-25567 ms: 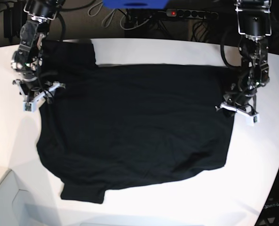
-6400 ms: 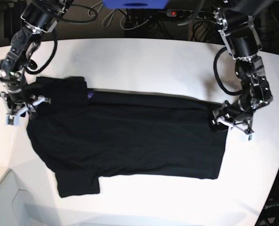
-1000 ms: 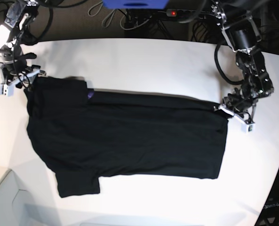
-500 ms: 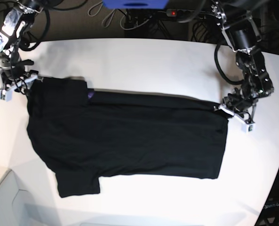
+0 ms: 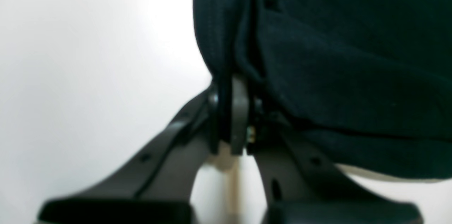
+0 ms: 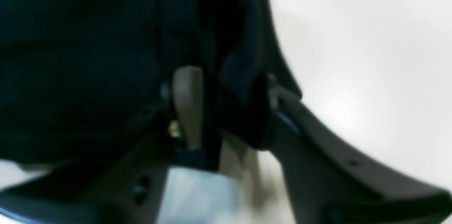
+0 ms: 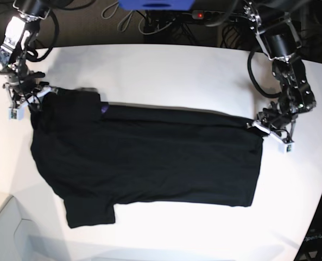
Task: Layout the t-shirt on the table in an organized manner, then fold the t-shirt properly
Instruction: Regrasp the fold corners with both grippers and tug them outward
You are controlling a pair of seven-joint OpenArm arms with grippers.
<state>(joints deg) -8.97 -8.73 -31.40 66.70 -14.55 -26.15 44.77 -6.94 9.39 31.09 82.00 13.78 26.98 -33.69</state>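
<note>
A black t-shirt (image 7: 150,157) lies spread across the white table (image 7: 166,70), folded lengthwise, one sleeve at the near left. On the right of the scene, the left gripper (image 7: 273,135) pinches the shirt's far right corner, jaws clamped on a fold of cloth. On the far left, the right gripper (image 7: 26,104) has its jaws partly parted around the sleeve's edge.

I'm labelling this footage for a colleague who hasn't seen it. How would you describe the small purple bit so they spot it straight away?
Start at the white table and the black t-shirt spread across it. Follow the shirt's far edge toward the base view's left, where the raised sleeve section steps down to the body. The purple patch peeks out at that step, the only colour on the otherwise black cloth.
</note>
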